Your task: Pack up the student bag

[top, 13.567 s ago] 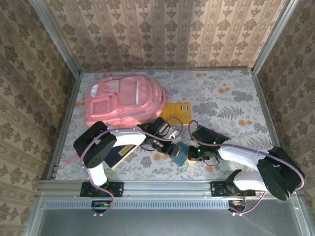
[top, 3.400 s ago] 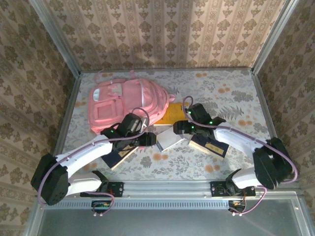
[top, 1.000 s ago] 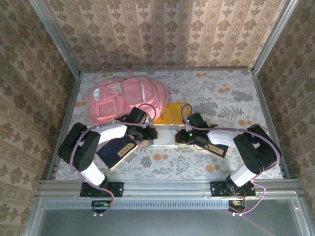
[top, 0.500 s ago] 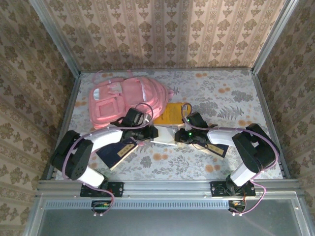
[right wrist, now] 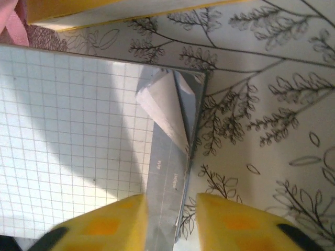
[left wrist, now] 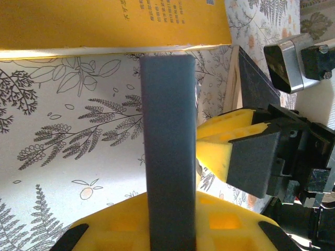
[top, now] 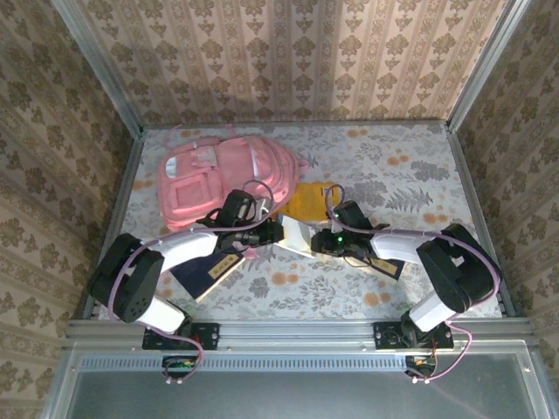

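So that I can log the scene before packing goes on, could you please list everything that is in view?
backpack: one, pink, far left of the table
yellow book: one, yellow, just right of the backpack
notebook: one, grey cover and squared pages, mid-table between the two arms' tips
dark book: one, dark blue, near left, partly under the left arm
second dark book: one, dark blue with a tan label, partly under the right arm
tablecloth: one, pale with leaf and orange prints, covering the table
left arm: one, white and black, yellow jaws closed on the notebook's edge
right arm: one, white and black, yellow jaws at the notebook's opposite edge, grip unclear
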`<action>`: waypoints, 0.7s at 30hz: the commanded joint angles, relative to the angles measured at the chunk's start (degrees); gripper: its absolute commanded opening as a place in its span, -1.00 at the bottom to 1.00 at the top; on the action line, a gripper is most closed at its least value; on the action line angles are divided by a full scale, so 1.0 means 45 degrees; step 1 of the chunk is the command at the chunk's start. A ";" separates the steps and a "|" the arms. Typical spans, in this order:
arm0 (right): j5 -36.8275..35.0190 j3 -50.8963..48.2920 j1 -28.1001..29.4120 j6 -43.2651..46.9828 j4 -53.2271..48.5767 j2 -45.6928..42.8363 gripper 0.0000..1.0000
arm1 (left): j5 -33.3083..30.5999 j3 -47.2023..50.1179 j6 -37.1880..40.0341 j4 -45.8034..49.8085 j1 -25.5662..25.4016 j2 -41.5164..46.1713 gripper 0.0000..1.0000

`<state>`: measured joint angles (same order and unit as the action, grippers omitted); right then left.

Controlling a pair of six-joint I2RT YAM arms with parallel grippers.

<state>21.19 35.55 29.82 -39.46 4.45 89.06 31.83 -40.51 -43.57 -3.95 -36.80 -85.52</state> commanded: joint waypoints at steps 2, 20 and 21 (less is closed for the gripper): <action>-0.0714 -0.0123 0.0033 -0.0135 -0.1008 -0.1183 0.16 | 0.0035 0.0142 0.0240 0.0069 0.0092 0.1089 -1.00; 0.3877 -0.0264 -0.0963 -0.4057 0.3990 -0.4888 0.99 | 0.2513 0.1059 -0.2776 -0.2962 0.1263 0.5898 -1.00; 0.4106 -0.0258 -0.0972 -0.4397 0.4548 -0.4743 0.99 | 0.2600 0.1119 -0.2996 -0.3269 0.1263 0.5932 -1.00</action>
<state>32.60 34.96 25.67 -52.80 14.61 66.43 39.42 -36.27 -52.82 -11.27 -31.40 -60.18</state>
